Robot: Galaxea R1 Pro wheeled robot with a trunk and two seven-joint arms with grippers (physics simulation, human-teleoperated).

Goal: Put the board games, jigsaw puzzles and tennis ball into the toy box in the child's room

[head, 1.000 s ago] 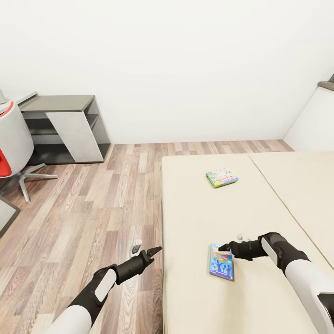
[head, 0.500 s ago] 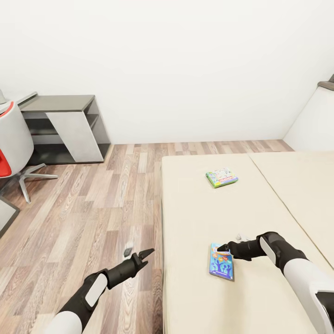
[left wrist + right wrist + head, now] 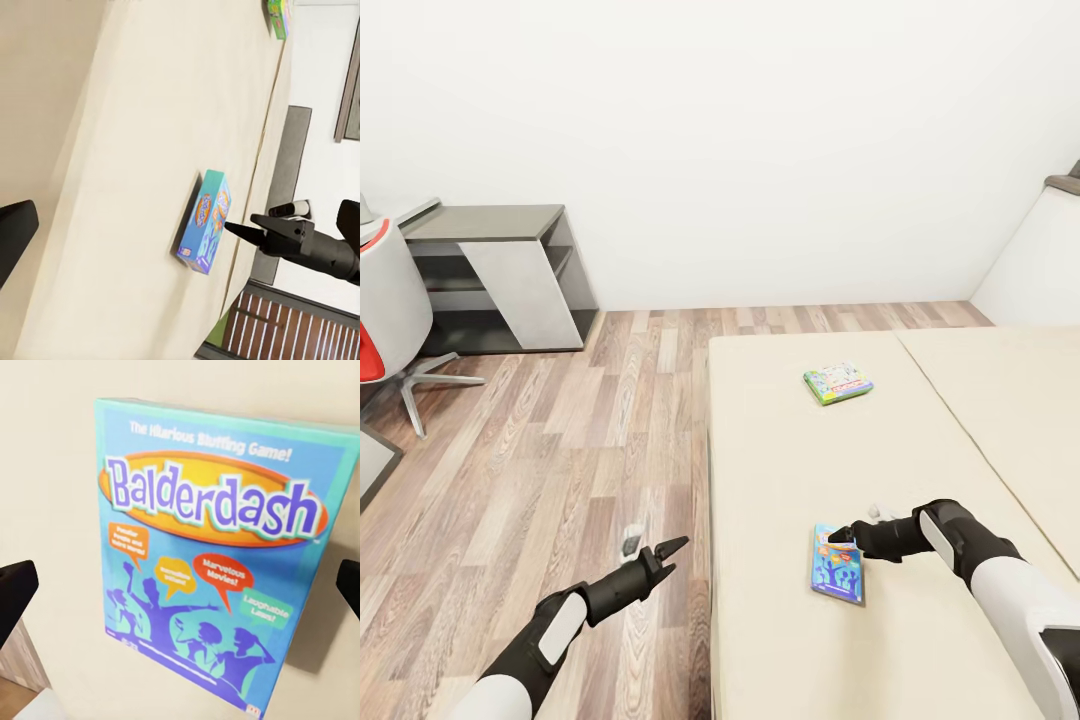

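Observation:
On the cream bed [image 3: 780, 470] lie two board games. The blue Balderdash box [image 3: 837, 565] is near me, and the white-and-green box [image 3: 838, 383] lies farther back. My right gripper [image 3: 841, 537] hovers open just above the blue box's far end. In the right wrist view its fingertips [image 3: 15, 592] stand wide on either side of the box [image 3: 217, 547], not touching it. My left gripper [image 3: 652, 548] is open and empty over the floor beside the bed's edge, and its camera sees the blue box [image 3: 206, 221]. The toy box, jigsaw puzzles and tennis ball are out of view.
The table's dark-grey side cabinet [image 3: 510, 265] stands against the white wall at the far left. A grey-and-red swivel chair [image 3: 385, 310] is in front of it. Wood plank floor [image 3: 560, 440] lies between them and the bed. A white sloped panel [image 3: 1040, 260] rises at the right.
My left arm has dropped lower and drawn back toward me over the floor. The right gripper has barely moved above the blue box.

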